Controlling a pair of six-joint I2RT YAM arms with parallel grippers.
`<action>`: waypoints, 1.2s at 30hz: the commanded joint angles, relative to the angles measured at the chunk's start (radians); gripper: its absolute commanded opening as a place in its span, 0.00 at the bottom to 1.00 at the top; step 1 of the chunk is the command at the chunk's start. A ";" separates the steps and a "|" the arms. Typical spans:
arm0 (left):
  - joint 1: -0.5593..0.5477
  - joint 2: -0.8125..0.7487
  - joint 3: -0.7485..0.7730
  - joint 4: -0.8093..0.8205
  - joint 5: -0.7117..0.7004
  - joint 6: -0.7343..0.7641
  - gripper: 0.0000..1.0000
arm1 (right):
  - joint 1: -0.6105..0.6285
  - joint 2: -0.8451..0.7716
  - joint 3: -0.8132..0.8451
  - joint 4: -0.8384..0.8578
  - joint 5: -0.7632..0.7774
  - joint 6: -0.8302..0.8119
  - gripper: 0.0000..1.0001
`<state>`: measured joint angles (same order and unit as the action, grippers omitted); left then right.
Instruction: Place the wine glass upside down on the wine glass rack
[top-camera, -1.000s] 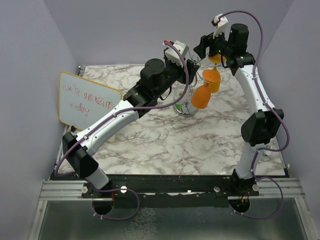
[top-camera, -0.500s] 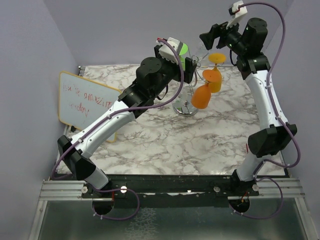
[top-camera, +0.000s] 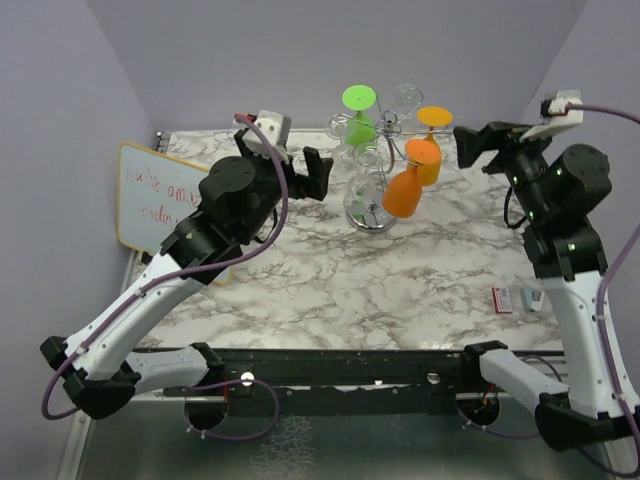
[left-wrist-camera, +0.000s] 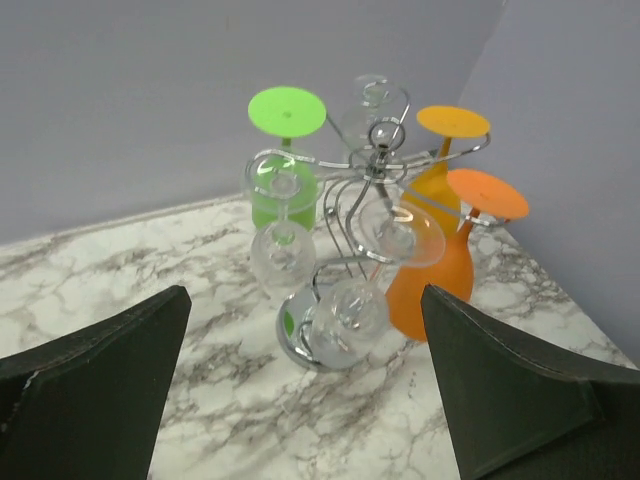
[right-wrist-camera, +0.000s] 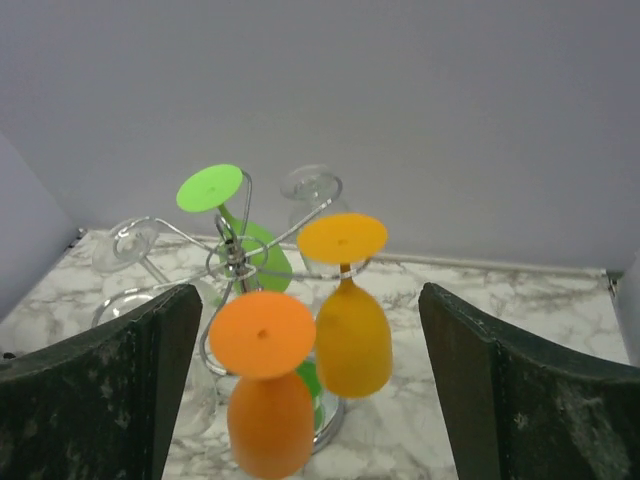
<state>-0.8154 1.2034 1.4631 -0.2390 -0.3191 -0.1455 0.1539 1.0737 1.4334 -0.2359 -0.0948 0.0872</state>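
While left gripper (top-camera: 316, 176) and right gripper (top-camera: 468, 147) are gaping wide, holding nothing, marble tabletop (top-camera: 330, 285) is lying between lavender walls (top-camera: 220, 70). Wine glass rack (top-camera: 370, 219) is standing at 12 o'clock, carrying inverted wine glasses (top-camera: 402, 196). Whiteboard (top-camera: 160, 195) is leaning at 9 o'clock: scrawl illegible, left arm covering its right edge. Small items (top-camera: 520, 298) at 4 o'clock: unidentifiable.

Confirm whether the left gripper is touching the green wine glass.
Apart. The top external view shows a gap between the open left gripper and the green wine glass.

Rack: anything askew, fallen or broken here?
Nothing stands out. The rack stands upright, and the green glass, orange glasses and clear glasses all hang upside down from its arms. No breakage shows.
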 joint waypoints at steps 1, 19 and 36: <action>0.005 -0.123 -0.168 -0.036 -0.035 -0.074 0.99 | 0.000 -0.158 -0.204 -0.136 0.140 0.131 0.99; 0.004 -0.443 -0.311 -0.339 -0.080 -0.152 0.99 | 0.000 -0.749 -0.367 -0.730 0.294 0.349 1.00; 0.004 -0.557 -0.295 -0.410 -0.141 -0.172 0.99 | 0.000 -0.731 -0.150 -0.712 0.222 0.254 1.00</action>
<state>-0.8135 0.6674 1.1778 -0.6170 -0.4210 -0.2958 0.1539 0.3305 1.2884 -0.9440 0.1627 0.3771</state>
